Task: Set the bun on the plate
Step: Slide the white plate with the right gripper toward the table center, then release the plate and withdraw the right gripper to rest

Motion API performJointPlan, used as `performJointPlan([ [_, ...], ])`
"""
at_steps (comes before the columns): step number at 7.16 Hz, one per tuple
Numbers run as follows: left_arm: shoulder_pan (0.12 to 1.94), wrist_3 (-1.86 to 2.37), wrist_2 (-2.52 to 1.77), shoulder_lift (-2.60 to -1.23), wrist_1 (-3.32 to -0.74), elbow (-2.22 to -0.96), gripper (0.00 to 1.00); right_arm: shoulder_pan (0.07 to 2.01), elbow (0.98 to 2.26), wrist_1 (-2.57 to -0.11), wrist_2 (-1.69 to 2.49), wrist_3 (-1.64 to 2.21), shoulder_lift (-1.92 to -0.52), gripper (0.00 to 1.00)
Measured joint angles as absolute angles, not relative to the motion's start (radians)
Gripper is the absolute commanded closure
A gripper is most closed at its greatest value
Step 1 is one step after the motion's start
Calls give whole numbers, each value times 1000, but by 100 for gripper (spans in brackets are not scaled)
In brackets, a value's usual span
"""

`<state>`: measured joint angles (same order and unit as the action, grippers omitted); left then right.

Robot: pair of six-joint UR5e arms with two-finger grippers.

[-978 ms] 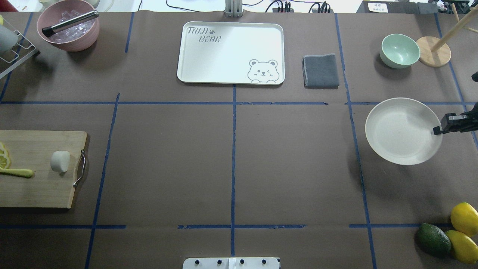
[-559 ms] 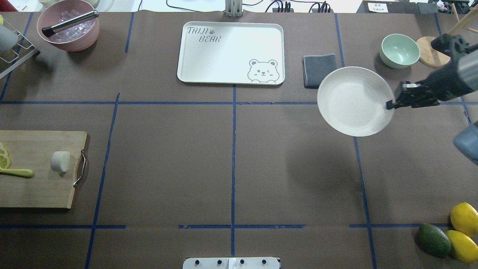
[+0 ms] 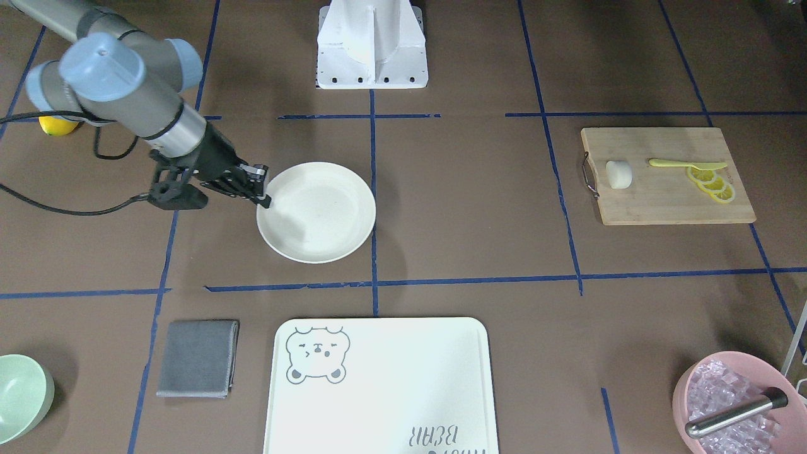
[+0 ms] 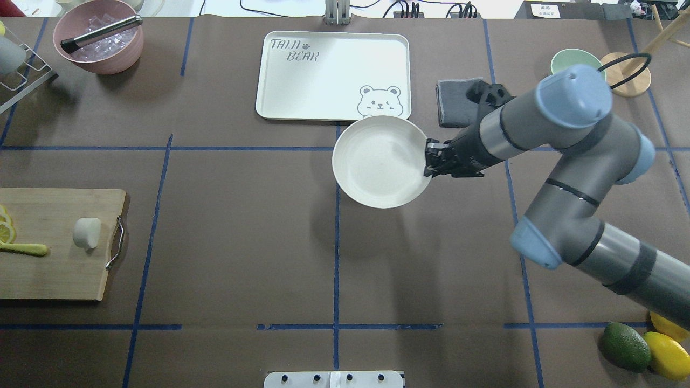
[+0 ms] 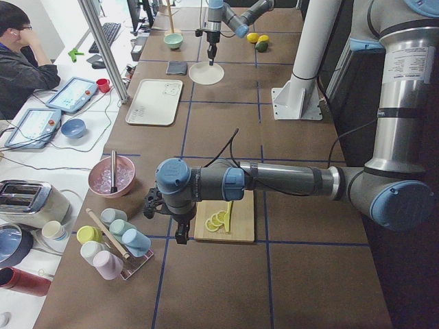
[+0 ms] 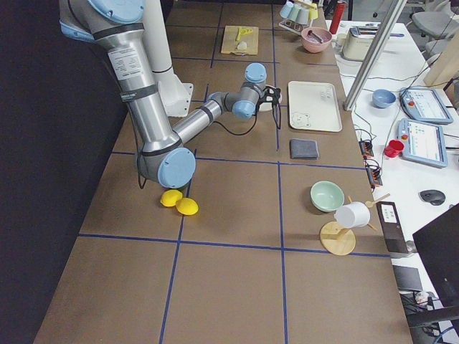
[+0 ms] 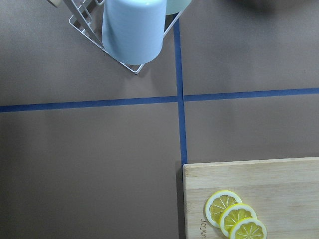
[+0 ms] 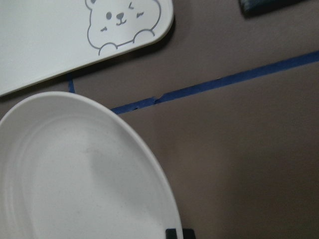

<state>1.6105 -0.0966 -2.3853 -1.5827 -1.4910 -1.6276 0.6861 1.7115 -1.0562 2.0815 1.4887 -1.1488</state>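
The bun (image 4: 87, 233) is a small white lump lying on the wooden cutting board (image 4: 54, 269) at the table's left edge; the front-facing view shows the bun (image 3: 618, 174) there too. The plate (image 4: 377, 161) is round, cream-white and empty. It hangs just above the table's middle, below the bear tray. My right gripper (image 4: 429, 163) is shut on its right rim, and in the right wrist view the plate (image 8: 75, 174) fills the lower left. My left gripper (image 5: 182, 238) hangs beside the board's outer end; I cannot tell whether it is open or shut.
The bear-print tray (image 4: 332, 75) and a folded grey cloth (image 4: 455, 102) lie behind the plate. A green bowl (image 4: 566, 56), a pink ice bowl (image 4: 98, 36), an avocado (image 4: 625, 345) with lemons, lemon slices (image 7: 234, 219) and a cup rack (image 7: 133, 27) stand around. A person (image 5: 20, 62) sits beyond the table.
My right arm has carried the plate from the table's right side leftward to the middle, just below the bear tray. The bun has not moved.
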Motion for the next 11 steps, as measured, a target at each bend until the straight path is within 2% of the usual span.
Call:
performJointPlan([
  [4, 1609, -97, -2385, -1571, -1491, -1629, 0, 524, 1645, -1117, 1912, 1561, -1067, 97],
  [5, 1609, -97, -2385, -1571, -1491, -1629, 0, 515, 1639, -1118, 1902, 1564, -1064, 70],
  [6, 1609, -97, -2385, -1571, -1491, -1629, 0, 512, 1637, -1118, 1898, 1565, -1062, 1],
  [11, 1606, -97, -2371, -1575, -1494, -1655, 0, 533, 1659, -1131, 1903, 1564, -1049, 0],
])
